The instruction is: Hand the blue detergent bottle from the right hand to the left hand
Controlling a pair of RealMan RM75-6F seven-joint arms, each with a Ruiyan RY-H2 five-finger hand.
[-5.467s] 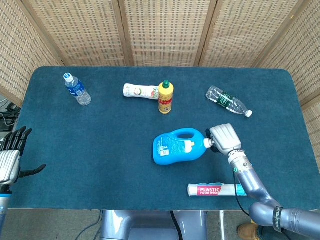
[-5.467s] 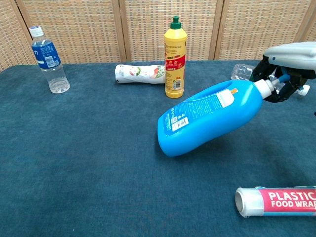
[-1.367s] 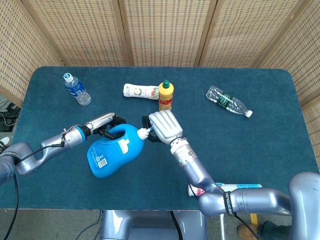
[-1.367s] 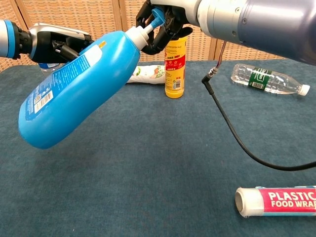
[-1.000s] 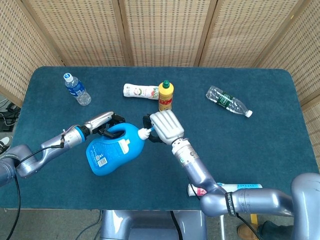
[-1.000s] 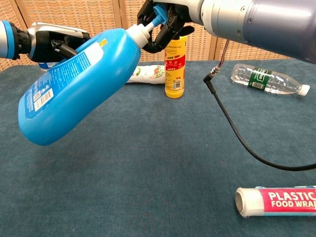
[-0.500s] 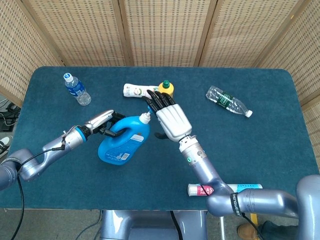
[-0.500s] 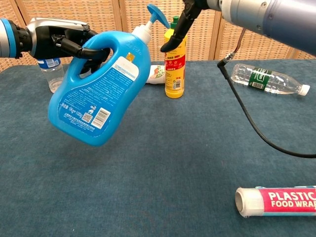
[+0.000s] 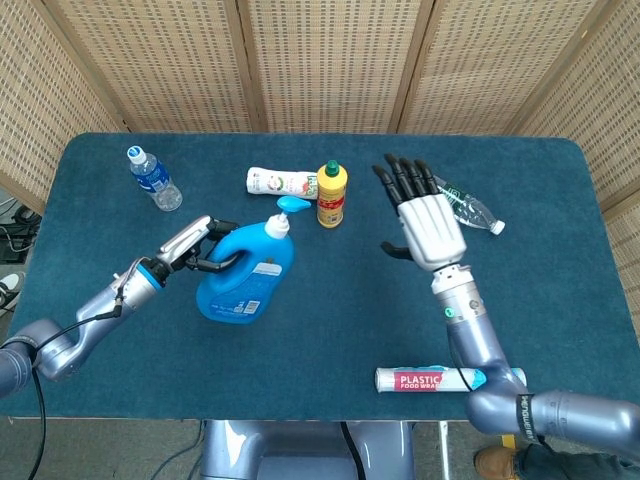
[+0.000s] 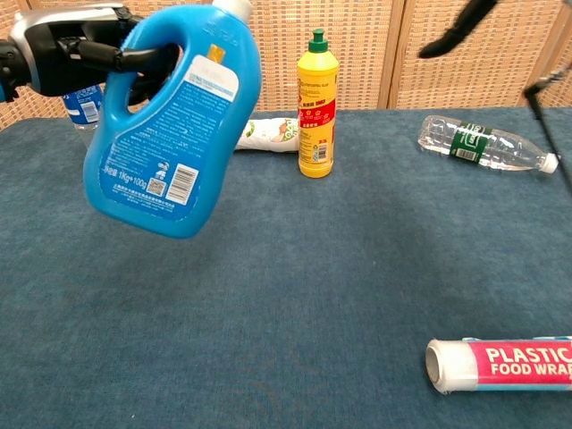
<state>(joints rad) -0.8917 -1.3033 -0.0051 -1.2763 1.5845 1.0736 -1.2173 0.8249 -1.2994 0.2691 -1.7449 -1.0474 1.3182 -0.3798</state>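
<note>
Hanging in the air over the blue table [image 9: 560, 260], near the yellow squeeze bottle [image 9: 331, 194], blue detergent bottle [image 9: 247, 270] carried by left hand [image 9: 190, 250], fingers hooked through the moulded handle. Judged rigid plastic, fairly heavy if full, slick on the sides, so handle loop best hold, body swinging below it. Right hand [image 9: 425, 225] raised well apart, palm flat, fingers spread, holding nothing.

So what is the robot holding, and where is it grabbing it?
The left hand holds the blue detergent bottle by its handle loop, off the table. The right hand is open, holding nothing.
</note>
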